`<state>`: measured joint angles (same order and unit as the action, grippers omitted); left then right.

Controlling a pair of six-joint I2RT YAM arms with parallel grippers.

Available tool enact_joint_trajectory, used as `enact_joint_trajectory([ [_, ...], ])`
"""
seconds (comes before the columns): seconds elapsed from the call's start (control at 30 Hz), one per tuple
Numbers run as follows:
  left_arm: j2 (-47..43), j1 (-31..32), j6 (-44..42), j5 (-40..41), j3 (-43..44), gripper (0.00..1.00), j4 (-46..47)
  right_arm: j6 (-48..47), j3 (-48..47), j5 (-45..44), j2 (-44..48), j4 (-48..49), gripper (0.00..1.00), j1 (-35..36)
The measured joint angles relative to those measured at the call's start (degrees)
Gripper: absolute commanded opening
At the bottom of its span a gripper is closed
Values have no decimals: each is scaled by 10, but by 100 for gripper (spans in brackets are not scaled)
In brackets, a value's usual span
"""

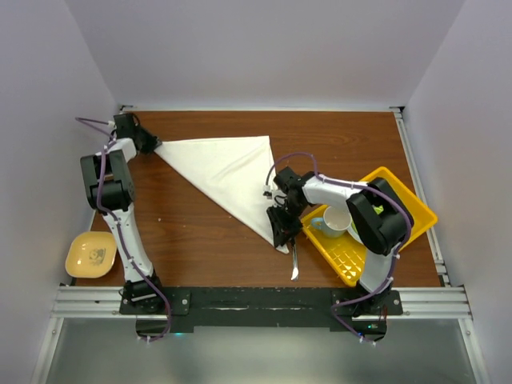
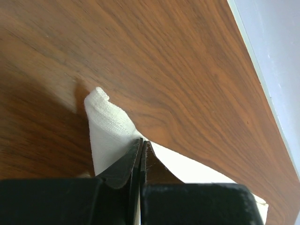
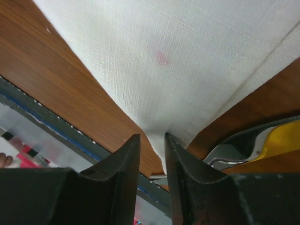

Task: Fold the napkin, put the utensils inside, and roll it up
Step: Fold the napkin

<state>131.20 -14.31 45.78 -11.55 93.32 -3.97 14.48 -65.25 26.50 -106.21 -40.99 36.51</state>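
Note:
The white napkin lies on the wooden table folded into a triangle, with one tip at the far left and one at the near middle. My left gripper is shut on the far-left tip, and the cloth pokes out past the closed jaws. My right gripper sits at the near tip. Its jaws stand slightly apart, and the cloth tip hangs between them against one finger. The silver knife lies on the table just below the right gripper. It also shows in the right wrist view.
A yellow tray holding a white cup stands at the right, close to the right arm. A yellow bowl sits on the table's near left. White walls enclose the table on three sides.

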Motion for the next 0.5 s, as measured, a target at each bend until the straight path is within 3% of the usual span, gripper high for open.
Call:
enact_joint_trajectory([
  [0.27, 15, -9, -48, 23, 63, 9, -70, 0, 26, -1, 32, -10, 33, 2],
  [0.4, 8, -7, -62, 18, 72, 22, -78, 0, -57, -11, 23, -34, 42, 0],
  [0.47, 0, 0, -61, 1, 72, 20, -74, 6, -120, -15, 3, -32, 43, -7],
  [0.5, -3, 6, -60, -13, 72, 14, -67, 11, -153, -15, -12, -29, 43, -14],
])
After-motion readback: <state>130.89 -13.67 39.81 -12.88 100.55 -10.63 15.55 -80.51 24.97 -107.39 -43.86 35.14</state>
